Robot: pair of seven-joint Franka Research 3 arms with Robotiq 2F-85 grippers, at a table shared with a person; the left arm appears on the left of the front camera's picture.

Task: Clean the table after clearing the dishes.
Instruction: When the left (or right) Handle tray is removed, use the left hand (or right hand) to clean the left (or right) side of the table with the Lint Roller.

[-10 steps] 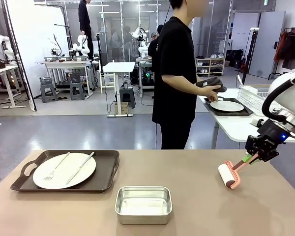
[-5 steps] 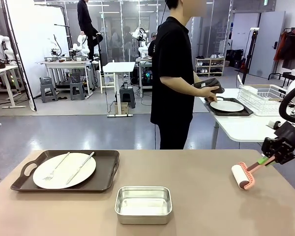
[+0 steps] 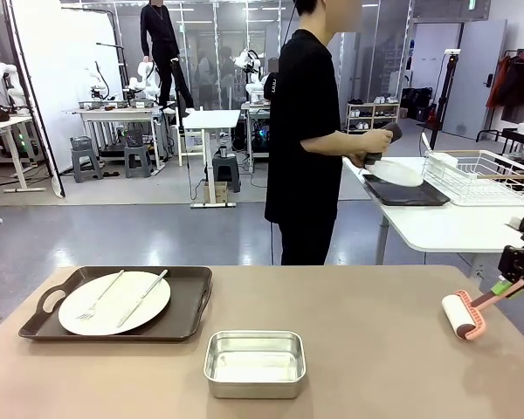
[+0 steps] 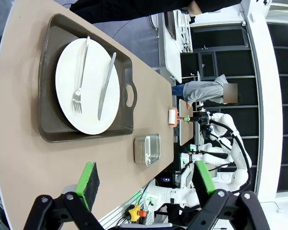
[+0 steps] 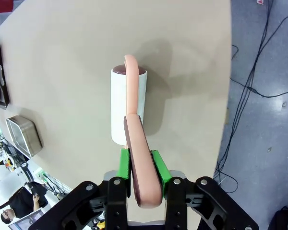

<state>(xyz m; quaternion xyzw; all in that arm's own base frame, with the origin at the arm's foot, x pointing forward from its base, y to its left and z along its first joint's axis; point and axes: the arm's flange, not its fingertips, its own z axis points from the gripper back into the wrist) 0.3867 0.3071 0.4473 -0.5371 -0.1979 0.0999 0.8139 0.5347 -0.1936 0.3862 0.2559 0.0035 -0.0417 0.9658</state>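
Right hand (image 3: pixel 505 287) clenched on roller (image 3: pixel 462 315) handle, has swept it out to the counter (image 3: pixel 358 349) edge; roller head sits just beyond its fingertips. Left hand (image 4: pixel 145 184) released, empty; plate (image 4: pixel 88 86) and tray (image 4: pixel 47 72) lie ahead of it, uncleared, so cleaning looks partial.

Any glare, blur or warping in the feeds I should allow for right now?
Front view: sharp, evenly lit, mild sheen on the pan. Left wrist view: rolled sideways, wide-angle curving the table edge. Right wrist view: crisp, roller casting a soft shadow on the table.
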